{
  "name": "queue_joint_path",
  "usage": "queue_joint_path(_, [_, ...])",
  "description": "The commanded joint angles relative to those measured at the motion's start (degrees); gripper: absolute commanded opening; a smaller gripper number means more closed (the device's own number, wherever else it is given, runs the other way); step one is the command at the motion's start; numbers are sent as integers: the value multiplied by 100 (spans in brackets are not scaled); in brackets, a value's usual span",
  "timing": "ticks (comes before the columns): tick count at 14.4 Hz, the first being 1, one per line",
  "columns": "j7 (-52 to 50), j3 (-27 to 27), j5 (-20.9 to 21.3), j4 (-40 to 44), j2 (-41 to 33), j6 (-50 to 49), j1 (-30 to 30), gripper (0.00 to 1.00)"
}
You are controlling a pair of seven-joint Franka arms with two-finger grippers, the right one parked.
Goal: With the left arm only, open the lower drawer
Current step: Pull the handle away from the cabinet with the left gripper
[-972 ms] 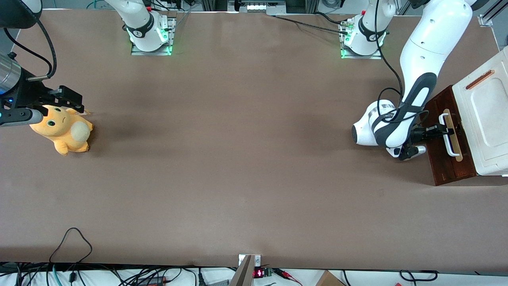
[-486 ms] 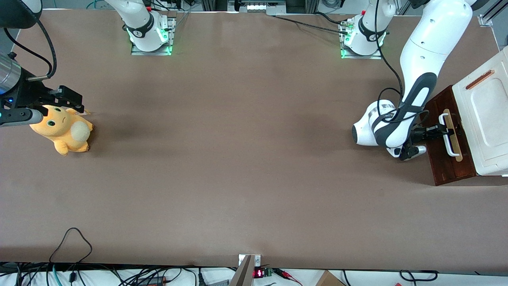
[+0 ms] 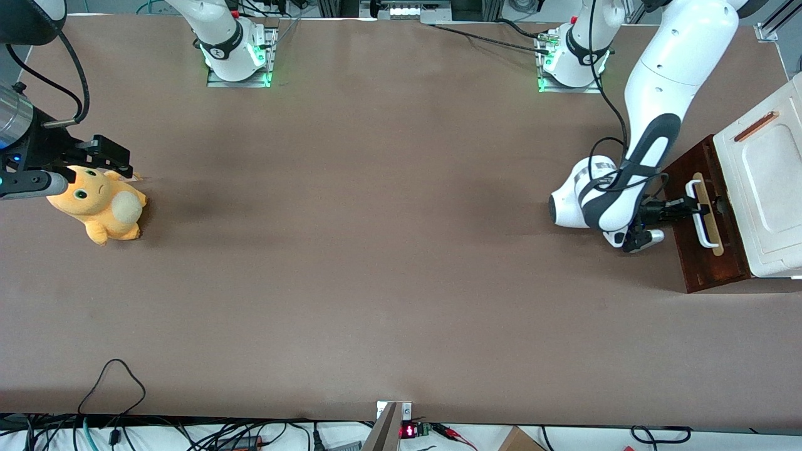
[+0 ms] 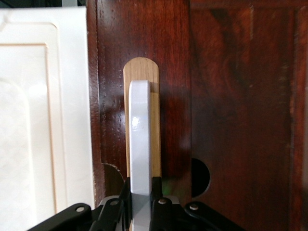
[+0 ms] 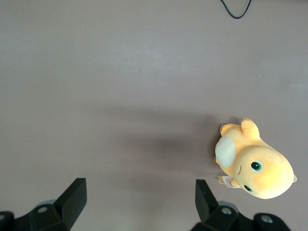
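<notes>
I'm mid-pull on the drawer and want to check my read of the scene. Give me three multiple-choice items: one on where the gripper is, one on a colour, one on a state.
1. Where is the gripper?
A. over the plush toy
B. at the handle of the lower drawer
C. on the copper bar

2. What colour is the handle?
A. white
B. black
C. copper

3. What state is the gripper in?
A. wide open, clear of the handle
B. shut on nothing
C. shut on the handle

Answers:
1. B: the front view shows the left arm reaching to the drawer front, its gripper at the loop handle.
2. A: the left wrist view shows a white loop on a pale wood strip.
3. C: in the left wrist view the black fingers sit tight on either side of the handle.
</notes>
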Motion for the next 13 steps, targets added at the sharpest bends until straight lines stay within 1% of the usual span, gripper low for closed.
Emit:
queue_joint_path(1, [18,-322,83,130,-1,13,-280,0])
queue_joint_path(2, [-8,-454,48,130,-1,5,-358,0])
queue_joint_path(4, [-17,-552,-127,165,8,4,-481,0])
queue_joint_path(7, [-9,-657,-136,174,34,13,-552,0])
queue_joint_path(13, [-9,-675,-180,157,34,4,-605,0])
